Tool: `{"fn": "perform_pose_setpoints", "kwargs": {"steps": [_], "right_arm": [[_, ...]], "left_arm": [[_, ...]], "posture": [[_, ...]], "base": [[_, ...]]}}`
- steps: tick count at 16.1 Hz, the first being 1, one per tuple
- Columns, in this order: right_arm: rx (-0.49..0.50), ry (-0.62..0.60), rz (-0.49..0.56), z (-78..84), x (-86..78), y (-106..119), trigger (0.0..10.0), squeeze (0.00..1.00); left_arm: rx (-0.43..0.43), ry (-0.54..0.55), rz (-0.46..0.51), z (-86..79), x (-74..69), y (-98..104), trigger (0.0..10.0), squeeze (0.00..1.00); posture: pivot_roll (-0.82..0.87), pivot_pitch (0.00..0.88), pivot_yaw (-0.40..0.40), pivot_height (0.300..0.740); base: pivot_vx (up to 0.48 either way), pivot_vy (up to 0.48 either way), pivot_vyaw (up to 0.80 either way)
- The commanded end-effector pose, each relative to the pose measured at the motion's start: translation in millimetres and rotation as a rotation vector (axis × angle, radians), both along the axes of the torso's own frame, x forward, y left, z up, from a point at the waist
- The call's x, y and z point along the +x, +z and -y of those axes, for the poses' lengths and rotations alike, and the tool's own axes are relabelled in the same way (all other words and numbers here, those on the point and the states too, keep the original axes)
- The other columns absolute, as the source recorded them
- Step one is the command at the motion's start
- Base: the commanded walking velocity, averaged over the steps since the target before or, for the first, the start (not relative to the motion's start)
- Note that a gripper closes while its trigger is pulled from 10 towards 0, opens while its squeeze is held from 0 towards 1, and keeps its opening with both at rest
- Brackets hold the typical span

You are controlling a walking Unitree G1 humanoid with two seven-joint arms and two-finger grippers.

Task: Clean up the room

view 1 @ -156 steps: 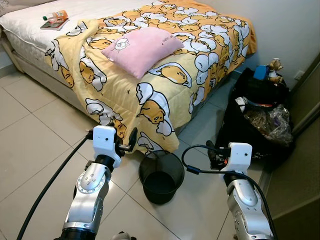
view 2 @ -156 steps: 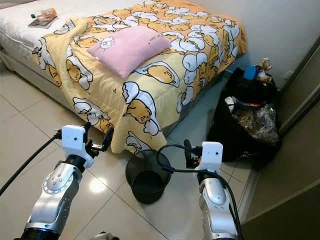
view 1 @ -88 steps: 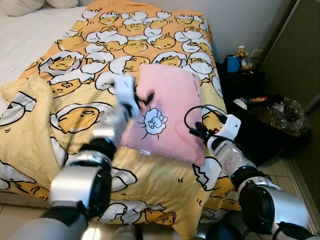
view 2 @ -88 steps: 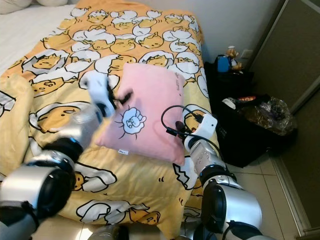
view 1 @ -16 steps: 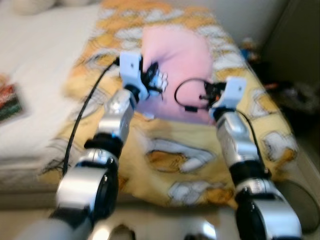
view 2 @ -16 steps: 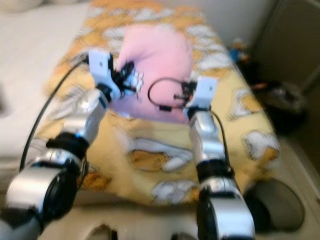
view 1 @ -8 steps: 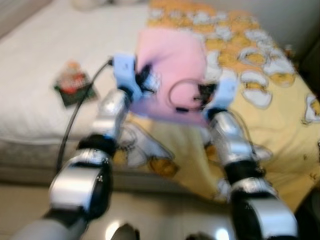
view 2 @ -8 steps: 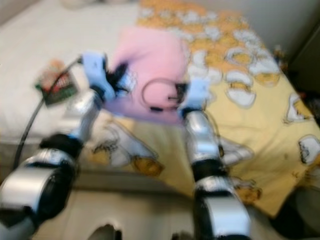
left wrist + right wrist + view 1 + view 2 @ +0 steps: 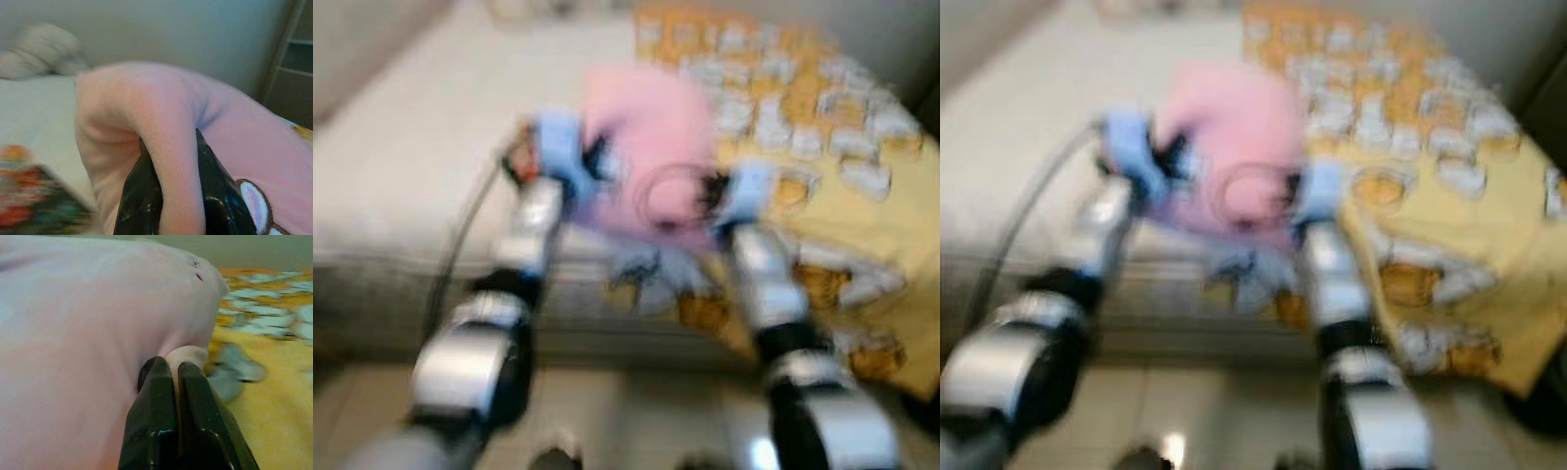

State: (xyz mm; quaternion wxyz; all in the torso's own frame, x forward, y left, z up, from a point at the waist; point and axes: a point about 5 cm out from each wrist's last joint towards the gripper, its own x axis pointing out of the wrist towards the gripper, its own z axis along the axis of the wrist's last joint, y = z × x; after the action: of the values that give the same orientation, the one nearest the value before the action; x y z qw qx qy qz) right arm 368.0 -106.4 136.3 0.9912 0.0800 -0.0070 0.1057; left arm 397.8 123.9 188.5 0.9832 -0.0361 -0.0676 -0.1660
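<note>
The pink pillow (image 9: 651, 157) is held up above the bed (image 9: 421, 186), pinched at both sides. A fold at its 9 o'clock edge is clamped by the left hand (image 9: 171, 196); its 3 o'clock edge is nipped by the right hand (image 9: 176, 396). A yellow egg-print blanket (image 9: 822, 176) is spread at 2 o'clock.

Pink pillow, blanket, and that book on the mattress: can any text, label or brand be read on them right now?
No text can be read.
Pink pillow, pinched by left gripper and right gripper: a cartoon patch edge, no letters; small dark marks too blurred.
Book: red and dark cover, print blurred.
Egg-print blanket: pictures, no words.
</note>
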Motion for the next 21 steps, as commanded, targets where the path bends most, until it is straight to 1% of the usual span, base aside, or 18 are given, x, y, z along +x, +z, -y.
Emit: {"fn": "perform_pose_setpoints", "kwargs": {"steps": [1,6,7,9,10,11,12,13,14,21], "right_arm": [[-0.014,-0.038,0.04,13.3,4.3,9.9,10.0,0.0],[-0.013,-0.03,0.049,11.2,7.7,14.1,10.0,0.0],[-0.035,-0.022,0.046,10.4,8.3,13.9,10.0,0.0],[-0.043,-0.03,0.041,11.3,8.5,12.5,10.0,0.0],[-0.03,-0.035,0.041,12.8,7.5,10.7,10.0,0.0],[-0.029,-0.035,0.041,13.1,7.0,10.2,10.0,0.0],[-0.028,-0.037,0.036,13.1,5.9,8.0,10.0,0.0],[-0.027,-0.036,0.035,12.3,5.4,7.2,10.0,0.0],[-0.027,-0.035,0.033,11.2,4.9,6.5,10.0,0.0],[-0.027,-0.035,0.023,11.5,2.7,1.6,10.0,0.0]], "left_arm": [[-0.02,-0.004,0.076,7.4,2.2,19.1,10.0,0.0],[-0.038,0.022,0.084,7.1,2.9,21.2,10.0,0.0],[-0.039,0.023,0.082,7.7,2.6,20.4,10.0,0.0],[0.005,0.046,0.077,7.1,2.3,16.6,10.0,0.0],[0.032,0.062,0.081,4.4,1.8,14.9,10.0,0.0],[0.027,0.058,0.079,3.6,1.8,15.0,10.0,0.0],[-0.023,0.069,0.069,-1.5,2.3,15.3,10.0,0.0],[0.032,0.078,0.062,-2.0,2.8,13.4,10.0,0.0],[0.047,0.081,0.064,-2.3,3.2,13.5,10.0,0.0],[0.039,0.112,0.053,-6.6,5.0,14.3,10.0,0.0]], "posture": [[0.08,0.0,-0.039,0.74],[0.09,0.0,-0.056,0.74],[0.09,0.0,-0.058,0.74],[0.1,0.0,-0.061,0.74],[0.09,0.0,-0.059,0.74],[0.09,0.0,-0.059,0.74],[0.09,0.0,-0.057,0.74],[0.09,0.0,-0.057,0.74],[0.09,0.0,-0.054,0.74],[0.08,0.0,-0.053,0.74]], "base": [[0.0,0.48,0.0],[0.0,0.48,0.0],[0.0,0.48,0.6],[0.0,0.48,0.55],[0.0,0.0,0.0],[0.0,0.0,0.0],[0.401,0.259,0.0],[0.382,0.289,0.0],[0.382,0.289,0.0],[0.386,0.284,0.0]]}}
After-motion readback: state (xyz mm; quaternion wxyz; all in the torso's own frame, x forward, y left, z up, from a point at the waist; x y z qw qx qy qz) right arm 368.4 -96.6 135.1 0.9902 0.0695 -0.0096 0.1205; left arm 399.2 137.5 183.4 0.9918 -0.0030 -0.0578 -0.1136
